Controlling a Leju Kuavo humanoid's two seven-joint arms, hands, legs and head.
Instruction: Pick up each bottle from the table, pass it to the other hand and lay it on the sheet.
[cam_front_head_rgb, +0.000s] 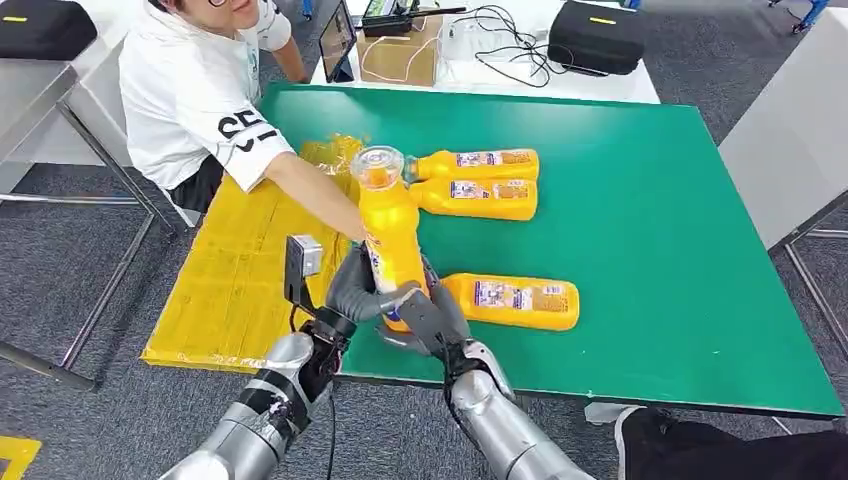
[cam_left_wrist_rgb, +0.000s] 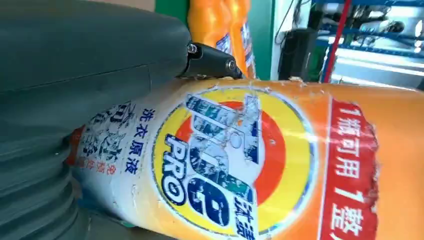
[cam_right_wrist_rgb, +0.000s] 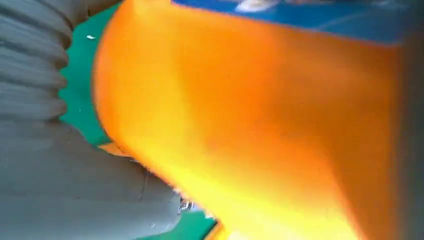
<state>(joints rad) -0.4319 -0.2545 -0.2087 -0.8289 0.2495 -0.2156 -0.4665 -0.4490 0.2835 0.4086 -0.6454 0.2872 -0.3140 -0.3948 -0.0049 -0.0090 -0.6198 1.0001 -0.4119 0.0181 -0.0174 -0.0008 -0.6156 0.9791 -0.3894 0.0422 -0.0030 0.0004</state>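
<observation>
The orange bottle (cam_front_head_rgb: 388, 225) stands upright between both hands, just above the near edge of the green surface (cam_front_head_rgb: 650, 250). The left hand (cam_front_head_rgb: 358, 290) wraps its lower part on one side, and the right hand (cam_front_head_rgb: 432, 318) is open on the other. This looks like the hand-over step. Next, the right hand must move clear, so the left can carry the bottle to the yellow sheet (cam_front_head_rgb: 235, 290) on its own side. Three more bottles (cam_front_head_rgb: 478, 183) lie beyond and beside the right hand. A person's arm (cam_front_head_rgb: 315, 195) reaches in just behind the held bottle.

Bright even light, rt wrist blurred
</observation>
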